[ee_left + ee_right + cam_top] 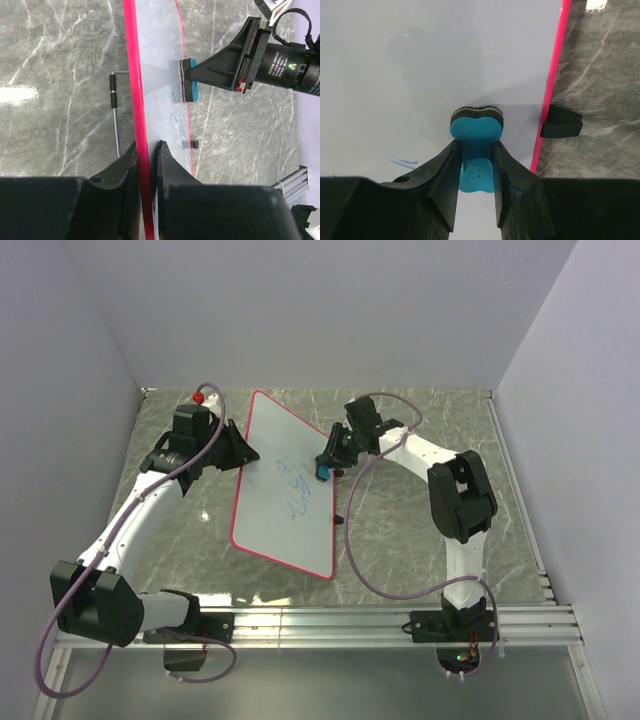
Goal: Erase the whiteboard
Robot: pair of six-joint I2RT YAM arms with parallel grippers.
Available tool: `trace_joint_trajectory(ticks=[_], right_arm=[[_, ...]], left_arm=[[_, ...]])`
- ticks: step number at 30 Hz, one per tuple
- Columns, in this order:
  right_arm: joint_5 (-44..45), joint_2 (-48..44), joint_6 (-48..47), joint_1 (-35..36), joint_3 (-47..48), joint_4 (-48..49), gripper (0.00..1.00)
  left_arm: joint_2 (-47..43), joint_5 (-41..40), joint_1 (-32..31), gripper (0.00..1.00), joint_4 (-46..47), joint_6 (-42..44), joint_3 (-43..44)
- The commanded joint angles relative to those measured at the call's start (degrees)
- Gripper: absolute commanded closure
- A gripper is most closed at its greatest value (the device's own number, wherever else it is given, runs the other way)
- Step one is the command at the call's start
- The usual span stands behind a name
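Note:
The whiteboard (285,490) is white with a red-pink rim and blue scribbles near its middle. It stands tilted on the table. My left gripper (240,448) is shut on its left edge; the left wrist view shows the red rim (140,125) clamped between my fingers. My right gripper (327,466) is shut on a blue eraser (323,474) with a dark felt face. The eraser (476,145) is pressed against the board face (410,75) near its right rim. It also shows in the left wrist view (189,80). A few blue strokes (402,162) lie beside my right gripper.
A black clip (561,122) sits on the board's right rim. A thin metal stand wire (115,115) shows behind the board. A red knob sits atop my left gripper's mount. White walls enclose the grey marble table (420,530); an aluminium rail (380,620) runs along the front.

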Motion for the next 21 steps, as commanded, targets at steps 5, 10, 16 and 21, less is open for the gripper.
trace_joint_trajectory(ticks=[5, 10, 16, 21], right_arm=[[-4.5, 0.2, 2.5, 6.2, 12.9, -4.8, 1.0], [-6.7, -0.8, 5.0, 9.3, 19.8, -6.1, 1.0], [-7.4, 0.3, 6.6, 10.2, 21.8, -4.6, 1.0], [-4.7, 0.5, 5.0, 8.4, 17.8, -4.8, 1.0]], left_arm=[[2.8, 3.0, -4.2, 1.0, -6.1, 7.2, -1.2], [4.9, 4.0, -4.3, 1.0, -4.9, 6.7, -0.4], [7.5, 4.7, -4.6, 1.0, -4.5, 7.0, 1.6], [8.9, 5.5, -5.1, 1.0, -5.7, 8.2, 4.2]])
